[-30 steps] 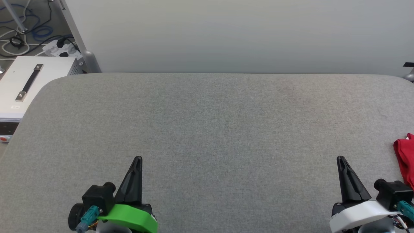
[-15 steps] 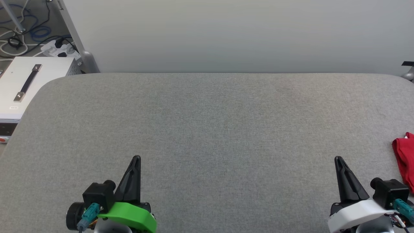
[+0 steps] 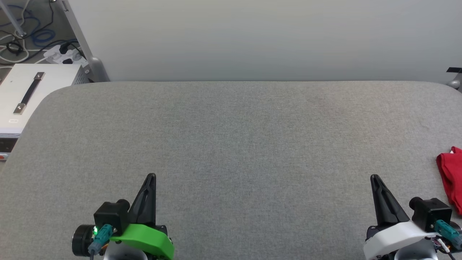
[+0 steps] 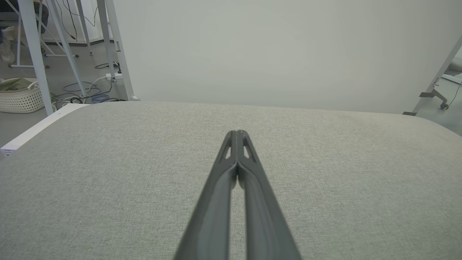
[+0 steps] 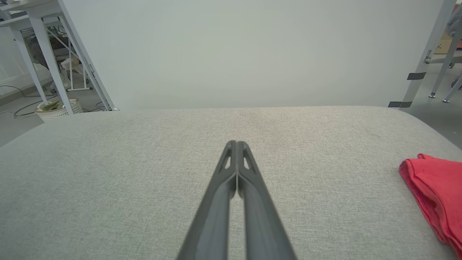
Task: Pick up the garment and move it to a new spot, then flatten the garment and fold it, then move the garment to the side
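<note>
Left gripper, right gripper clenched, empty — garment, seemingly folded, near table right edge.

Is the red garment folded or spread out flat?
Folded: the garment shows stacked layers along its edge, at the table's right side; part is cut off.

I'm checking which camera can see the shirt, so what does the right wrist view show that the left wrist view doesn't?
Right wrist view, not the left: the red garment, lying toward the right side of the grey padded table.
Left wrist view, not the right: a white box corner beside the table, and blue cables beyond it.
Both: the table, a pale wall, and that arm's own fingers closed together and holding nothing, the left gripper and the right gripper.
</note>
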